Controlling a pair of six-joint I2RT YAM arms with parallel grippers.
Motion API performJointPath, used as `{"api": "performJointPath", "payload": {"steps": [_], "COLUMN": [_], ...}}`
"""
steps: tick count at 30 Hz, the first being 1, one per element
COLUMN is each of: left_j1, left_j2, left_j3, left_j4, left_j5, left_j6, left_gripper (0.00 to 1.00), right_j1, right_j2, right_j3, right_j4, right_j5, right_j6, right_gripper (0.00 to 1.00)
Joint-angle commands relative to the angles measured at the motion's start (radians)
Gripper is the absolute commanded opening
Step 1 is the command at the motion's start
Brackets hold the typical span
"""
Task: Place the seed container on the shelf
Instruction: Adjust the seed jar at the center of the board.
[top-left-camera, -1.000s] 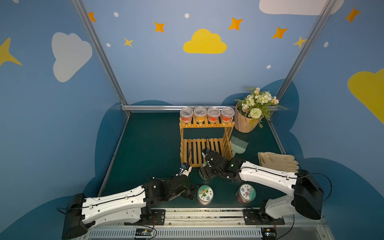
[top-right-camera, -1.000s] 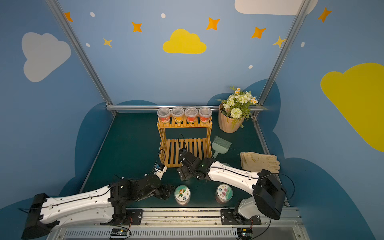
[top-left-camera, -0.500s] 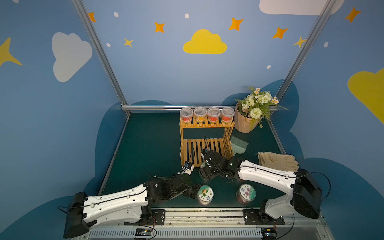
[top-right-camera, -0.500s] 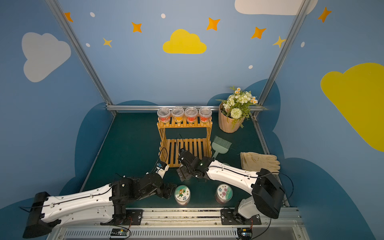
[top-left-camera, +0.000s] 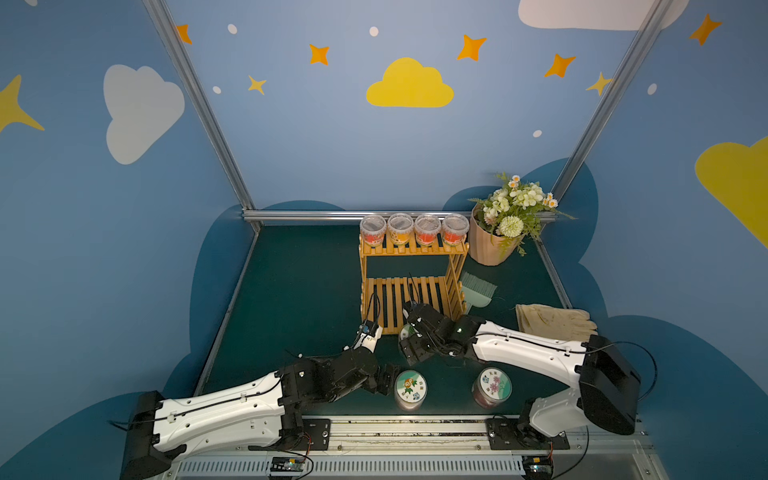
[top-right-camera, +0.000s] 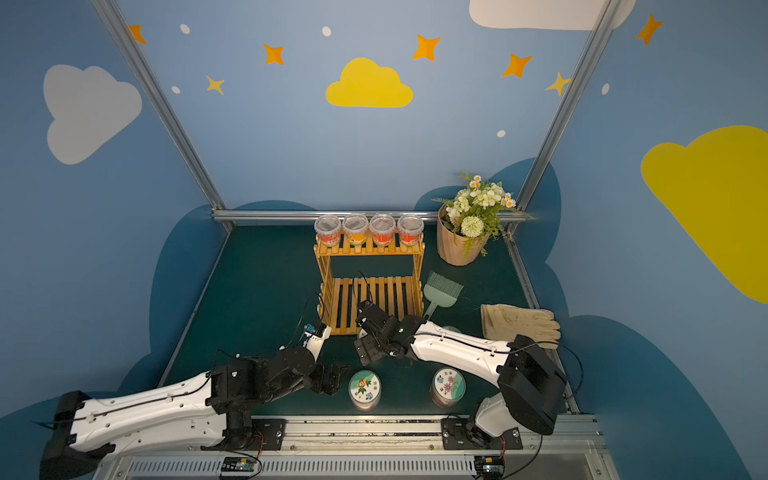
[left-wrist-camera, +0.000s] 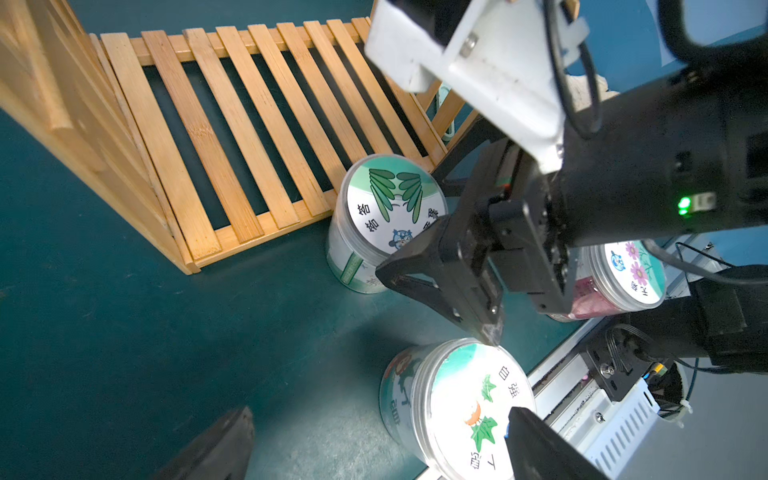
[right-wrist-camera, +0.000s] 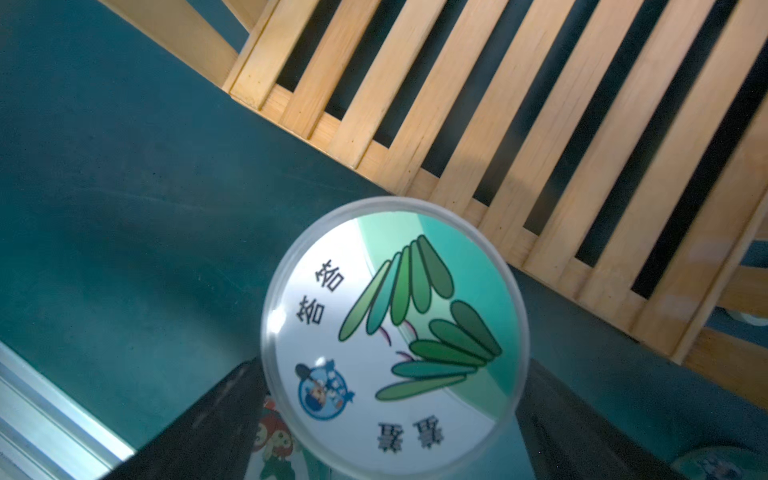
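Note:
The shelf (top-left-camera: 390, 303) is a two-tier wooden slat rack at mid-table, also in the wrist views (left-wrist-camera: 249, 124) (right-wrist-camera: 498, 104). A seed container with a green-leaf lid (right-wrist-camera: 395, 316) (left-wrist-camera: 390, 203) stands on the mat at the shelf's front edge (top-left-camera: 404, 332). My right gripper (right-wrist-camera: 392, 374) (top-left-camera: 410, 343) (top-right-camera: 368, 345) is open and straddles it, one finger on each side. My left gripper (left-wrist-camera: 374, 419) (top-left-camera: 386, 380) (top-right-camera: 332, 378) is open beside a second seed container with a maple-leaf lid (left-wrist-camera: 478, 403) (top-left-camera: 410, 388).
A third seed container with a pink-flower lid (top-left-camera: 492, 386) stands near the front rail (top-left-camera: 415, 428). Several cups (top-left-camera: 411, 230) fill the shelf's top tier. A flowerpot (top-left-camera: 494, 245), a green brush (top-left-camera: 478, 289) and gloves (top-left-camera: 555, 322) lie right of the shelf.
My right gripper has crept a little to the left over the green-leaf container. The left arm has barely shifted beside the maple-leaf container.

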Motion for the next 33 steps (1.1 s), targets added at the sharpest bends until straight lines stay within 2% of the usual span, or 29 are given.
{"api": "performJointPath", "payload": {"steps": [1,6,11,13,18,23,28,33], "left_j1": [-0.002,-0.001,-0.001,-0.001,-0.003,-0.029,-0.076,-0.098], "left_j2": [-0.010,-0.005,0.008,0.012,0.037,0.150,0.268,0.330], "left_j3": [-0.015,-0.021,-0.006,-0.006,-0.007,0.044,0.105,0.123], "left_j4": [0.002,0.016,0.004,0.005,0.041,0.058,0.012,0.026], "left_j5": [-0.012,-0.005,0.003,0.015,0.056,0.114,0.072,0.083], "left_j6": [-0.009,-0.013,-0.003,0.002,0.045,0.135,0.191,0.263], "left_gripper": [1.00,1.00,1.00,1.00,1.00,1.00,1.00,1.00], "right_j1": [-0.005,-0.017,-0.024,-0.019,-0.011,-0.005,-0.006,-0.005], "right_j2": [0.016,0.017,-0.034,-0.085,-0.282,-0.477,-0.642,-0.802], "right_j3": [0.030,0.020,-0.026,-0.059,-0.186,-0.347,-0.499,-0.524], "right_j4": [0.018,0.052,0.077,0.059,-0.030,-0.084,0.004,-0.019], "right_j5": [-0.022,-0.024,-0.015,0.005,0.057,0.002,-0.034,0.033], "right_j6": [-0.018,-0.028,-0.031,-0.022,0.000,0.032,0.082,0.076], "right_gripper": [0.98,0.98,0.80,0.76,0.75,0.77,0.83,0.96]}}
